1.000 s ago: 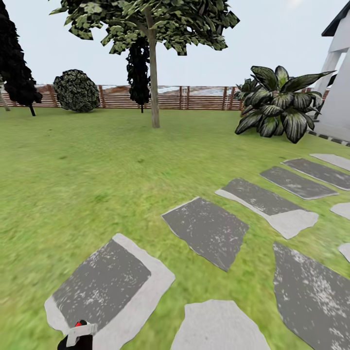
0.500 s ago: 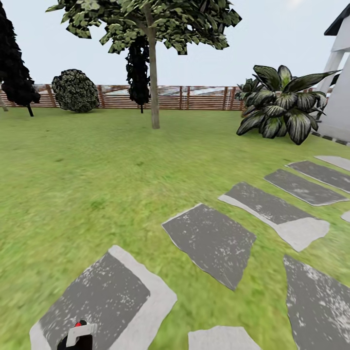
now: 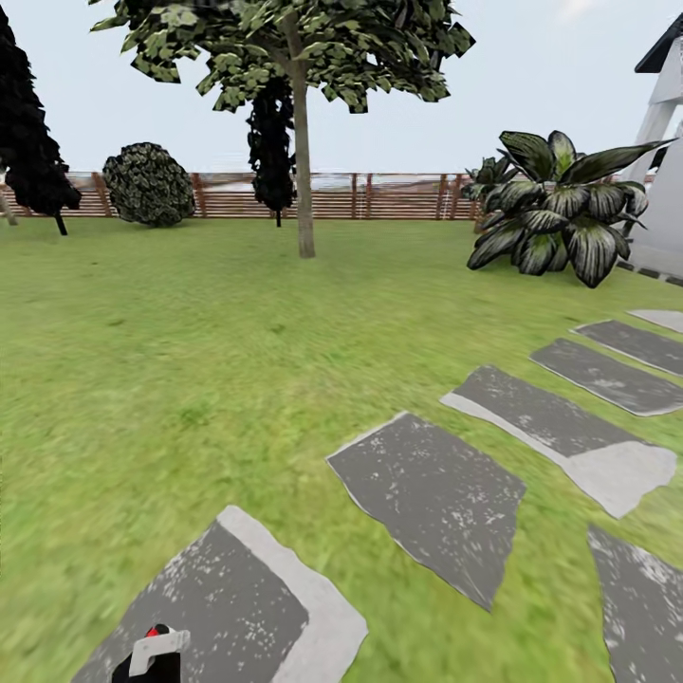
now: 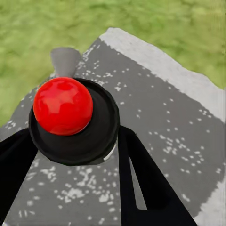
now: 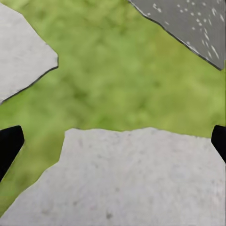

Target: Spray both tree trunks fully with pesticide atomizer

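Left claw [image 4: 70,155] clamped on the pesticide atomizer [image 4: 63,106], right claw [image 5: 113,141] spread wide over stepping stones [image 5: 136,179]. It's the approach step: the tree trunk [image 3: 304,161] stands far across the lawn [image 3: 190,332], near the fence; drive closer, then aim.

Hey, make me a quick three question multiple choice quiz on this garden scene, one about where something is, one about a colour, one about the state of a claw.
1. Where does the pale-trunked tree stand?
A. On the lawn before the fence
B. Against the house
C. On a stepping stone

2. What colour is the ball on top of the sprayer?
A. Blue
B. Red
C. Yellow

3. What is the left claw doing?
A. Hanging open and empty
B. Resting flat on the grass
C. Closed around the sprayer

Answers:
1. A, its trunk rises from grass in front of the slatted fence.
2. B, the knob is bright red.
3. C, its dark fingers flank the sprayer's black collar above a stepping stone.
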`<state>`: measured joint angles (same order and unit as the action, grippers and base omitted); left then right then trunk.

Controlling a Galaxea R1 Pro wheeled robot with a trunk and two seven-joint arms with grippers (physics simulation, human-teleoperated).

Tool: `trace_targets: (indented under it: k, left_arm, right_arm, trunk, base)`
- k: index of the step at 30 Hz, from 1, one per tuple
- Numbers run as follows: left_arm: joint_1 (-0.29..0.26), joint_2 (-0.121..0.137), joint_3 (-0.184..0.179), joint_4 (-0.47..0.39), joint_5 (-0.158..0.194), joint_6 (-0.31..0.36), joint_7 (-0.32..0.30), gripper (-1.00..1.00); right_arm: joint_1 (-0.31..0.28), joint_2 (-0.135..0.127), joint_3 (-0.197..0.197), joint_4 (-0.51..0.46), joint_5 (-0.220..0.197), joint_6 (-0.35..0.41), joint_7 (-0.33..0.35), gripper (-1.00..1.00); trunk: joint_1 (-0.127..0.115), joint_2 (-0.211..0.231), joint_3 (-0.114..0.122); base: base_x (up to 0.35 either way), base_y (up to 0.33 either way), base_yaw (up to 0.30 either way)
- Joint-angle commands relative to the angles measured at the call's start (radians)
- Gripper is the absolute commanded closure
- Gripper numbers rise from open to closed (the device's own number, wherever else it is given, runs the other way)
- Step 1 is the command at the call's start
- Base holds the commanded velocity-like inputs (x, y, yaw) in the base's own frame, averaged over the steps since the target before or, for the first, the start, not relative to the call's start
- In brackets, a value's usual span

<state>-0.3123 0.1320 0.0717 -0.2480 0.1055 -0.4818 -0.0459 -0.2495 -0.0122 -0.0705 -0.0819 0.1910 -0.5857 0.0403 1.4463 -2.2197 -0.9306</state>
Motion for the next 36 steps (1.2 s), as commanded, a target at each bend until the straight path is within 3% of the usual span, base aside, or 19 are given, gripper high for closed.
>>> trace_targets:
  k: [1, 36]
  left_arm:
    - [-0.001, 0.000, 0.000, 0.001, 0.010, -0.002, -0.005, 1.00]
    - [-0.001, 0.001, 0.000, 0.004, 0.011, -0.001, -0.005, 1.00]
  right_arm:
    - [-0.001, 0.000, -0.008, 0.001, 0.006, -0.003, 0.004, -1.00]
    - [-0.001, 0.000, -0.008, 0.001, 0.005, -0.003, 0.004, -1.00]
  trunk:
    - [0.000, 0.000, -0.001]
    - [0.000, 0.000, -0.001]
  base:
    - [0.303, 0.174, 0.000]
    - [0.304, 0.172, 0.000]
